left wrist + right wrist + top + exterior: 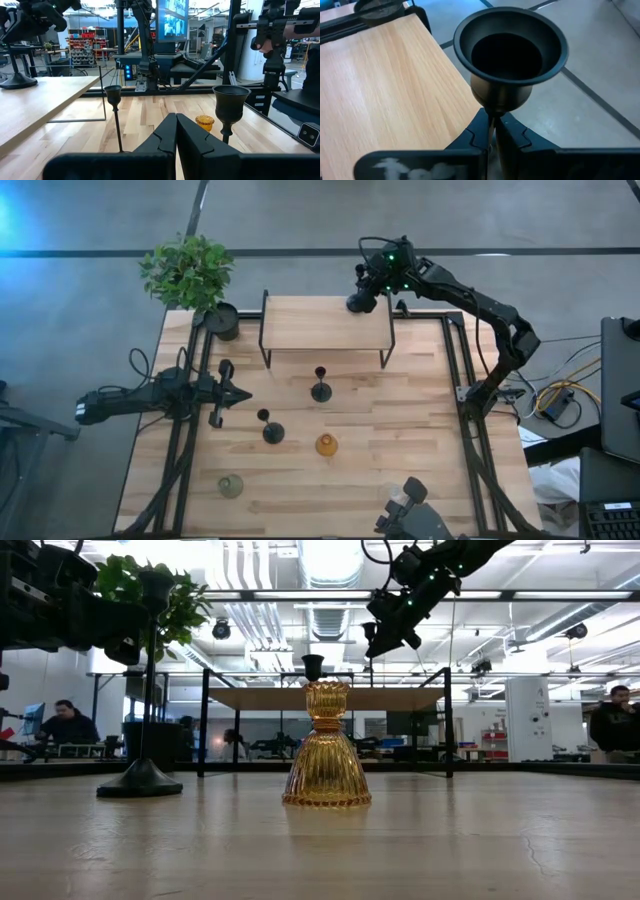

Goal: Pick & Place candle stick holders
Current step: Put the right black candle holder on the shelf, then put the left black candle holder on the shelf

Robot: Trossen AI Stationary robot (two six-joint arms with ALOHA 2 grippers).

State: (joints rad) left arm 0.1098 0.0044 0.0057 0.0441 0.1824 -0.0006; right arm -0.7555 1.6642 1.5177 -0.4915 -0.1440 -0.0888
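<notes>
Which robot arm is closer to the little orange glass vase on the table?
Left. The left gripper hovers over the table's left side, a short way from the orange vase. The right gripper is far back by the raised shelf, shut on a candlestick.

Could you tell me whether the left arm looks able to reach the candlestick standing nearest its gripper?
Probably yes: the left gripper, shut and empty, points across bare table at the nearest candlestick, with nothing between them. It must open first.

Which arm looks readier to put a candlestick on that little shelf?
The right: its pincer is shut on a candlestick at the shelf's edge. The left pincer, shut and empty, is down at the table's left side.
</notes>
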